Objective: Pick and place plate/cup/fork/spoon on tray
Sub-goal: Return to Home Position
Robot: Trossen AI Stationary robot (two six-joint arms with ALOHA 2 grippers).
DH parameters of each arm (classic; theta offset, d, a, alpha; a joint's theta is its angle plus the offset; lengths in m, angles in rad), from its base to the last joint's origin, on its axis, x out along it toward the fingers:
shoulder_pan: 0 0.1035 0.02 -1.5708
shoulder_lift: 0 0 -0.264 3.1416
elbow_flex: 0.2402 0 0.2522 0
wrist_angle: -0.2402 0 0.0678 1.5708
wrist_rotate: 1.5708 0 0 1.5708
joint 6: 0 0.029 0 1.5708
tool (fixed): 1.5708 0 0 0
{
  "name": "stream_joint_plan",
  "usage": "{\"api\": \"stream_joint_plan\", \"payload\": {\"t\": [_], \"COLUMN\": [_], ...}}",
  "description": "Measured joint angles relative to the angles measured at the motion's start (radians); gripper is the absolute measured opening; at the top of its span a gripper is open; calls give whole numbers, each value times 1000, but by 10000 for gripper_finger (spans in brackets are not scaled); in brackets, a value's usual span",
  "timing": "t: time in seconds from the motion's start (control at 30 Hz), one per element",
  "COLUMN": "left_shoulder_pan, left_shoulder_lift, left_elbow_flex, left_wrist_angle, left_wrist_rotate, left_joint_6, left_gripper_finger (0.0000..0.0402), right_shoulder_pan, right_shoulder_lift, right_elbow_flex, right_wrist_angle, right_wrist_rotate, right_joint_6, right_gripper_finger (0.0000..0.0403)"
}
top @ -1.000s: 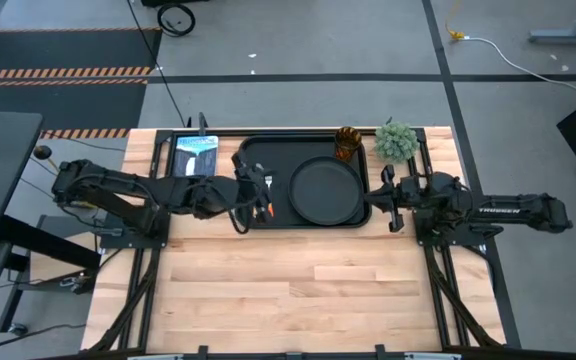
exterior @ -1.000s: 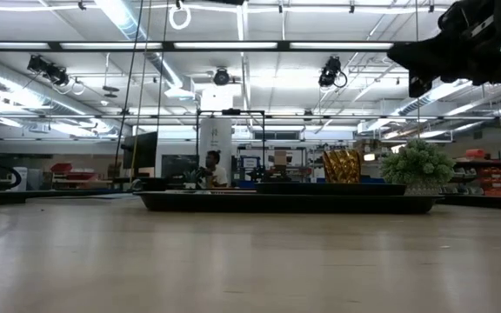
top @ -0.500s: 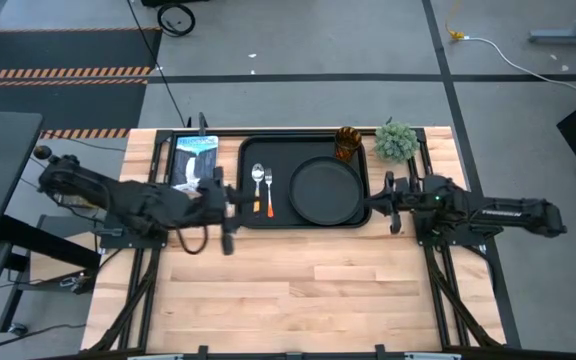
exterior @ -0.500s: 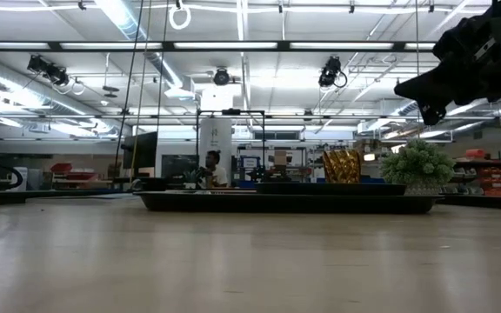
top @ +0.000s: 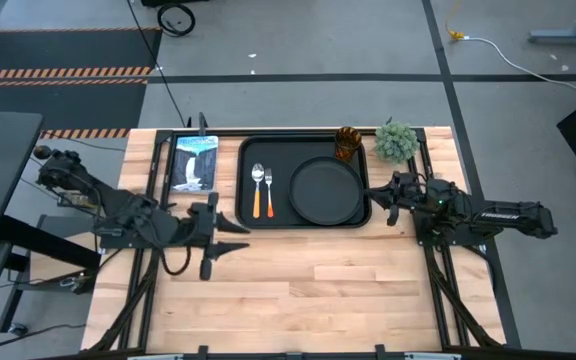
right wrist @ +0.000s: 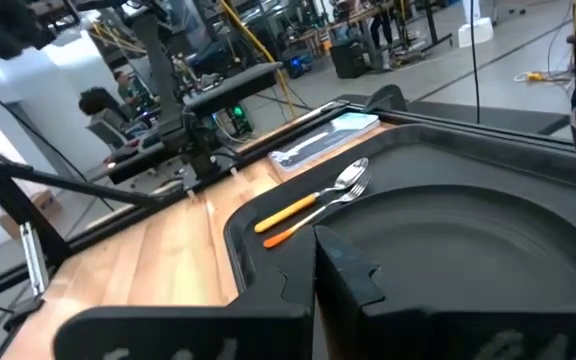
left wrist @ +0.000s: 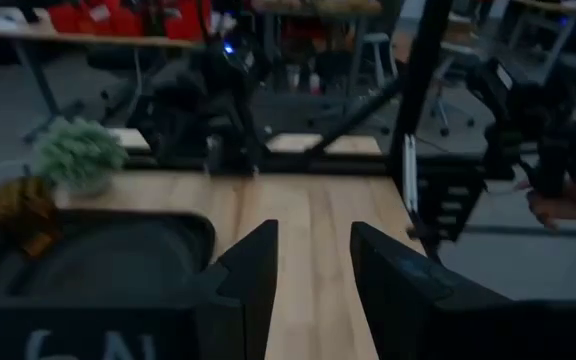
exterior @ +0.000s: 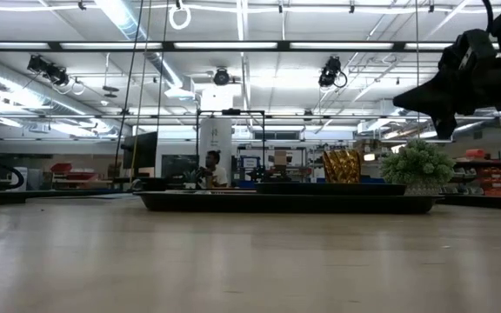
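Since every task piece already lies inside the tray's rim, what follows runs from the largest thing down.

Table: the wooden table (top: 308, 290) has its near half bare; all the objects sit along its far edge.

Tray: the tray (top: 245, 150) lies flat at the middle of the far edge and carries all four pieces.

Plate: the plate (top: 325, 190) fills the tray's right half, near its front rim.

Left gripper: the left gripper (top: 230, 234) is empty with fingers apart, above bare wood off the tray's front-left corner; its wrist view shows a clear gap between the fingers (left wrist: 253, 270).

Right gripper: the right gripper (top: 392, 200) holds nothing and sits just off the tray's right rim; its fingers are closed.

Plant: the potted plant (top: 396, 142) stands on the table beside the tray's far-right corner.

Cup: the cup (top: 347, 143) stands upright in the tray's far-right corner, just beyond the plate.

Spoon: the spoon (top: 258, 188) lies in the tray's left half, bowl toward the far rim.

Fork: the fork (top: 268, 190) lies just right of the spoon, parallel to it.

Risk: the right gripper is close to the rim, so lowering it there could knock the tray and could tip the cup; a careless left arm could clip the front-left corner.
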Motion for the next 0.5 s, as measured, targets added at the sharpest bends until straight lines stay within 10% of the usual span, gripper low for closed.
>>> {"api": "stream_joint_plan", "payload": {"t": [0.5], "left_shoulder_pan": [-5], "left_shoulder_lift": [-20], "left_elbow_flex": [-44], "left_wrist_angle": [51], "left_wrist_rotate": [-119], "left_joint_6": [200], "left_gripper_finger": [118], "right_shoulder_pan": [0], "right_shoulder_lift": [0], "right_elbow_flex": [0], "right_wrist_angle": [2], "right_wrist_rotate": [-1], "right_joint_6": [-6], "right_gripper_finger": [12]}}
